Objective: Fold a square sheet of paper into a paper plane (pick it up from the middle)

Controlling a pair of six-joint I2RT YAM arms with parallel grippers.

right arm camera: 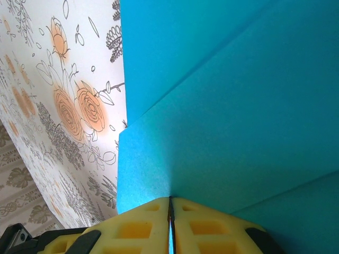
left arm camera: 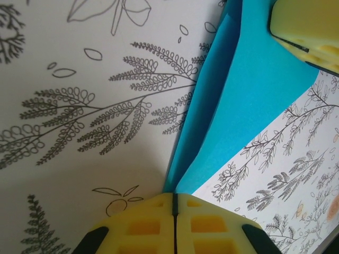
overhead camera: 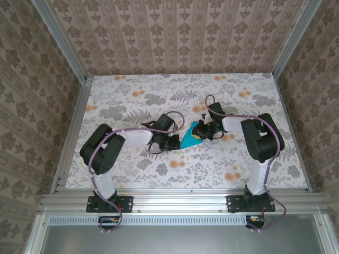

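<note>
Paper (left arm camera: pixel 249 106), smooth teal, sharply creased; left claw (left arm camera: pixel 175 203) pinches it and right claw (right arm camera: pixel 170 205) holds it down.

The left arm (overhead camera: pixel 130 138) and right arm (overhead camera: pixel 238 126) bend low and reach toward each other. The left gripper (left arm camera: pixel 175 203) pinches the blue paper (left arm camera: pixel 249 95) tight (yellow pads (left arm camera: pixel 143 227) pressed together), and the right gripper holds it down on the table.

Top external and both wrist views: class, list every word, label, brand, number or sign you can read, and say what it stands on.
No text can be read anywhere.
On the teal paper: none, plain.
On the table cover and the wallpaper: flower and leaf patterns, no lettering.
On the left end effector and the right end effector: yellow pads, unmarked.
</note>
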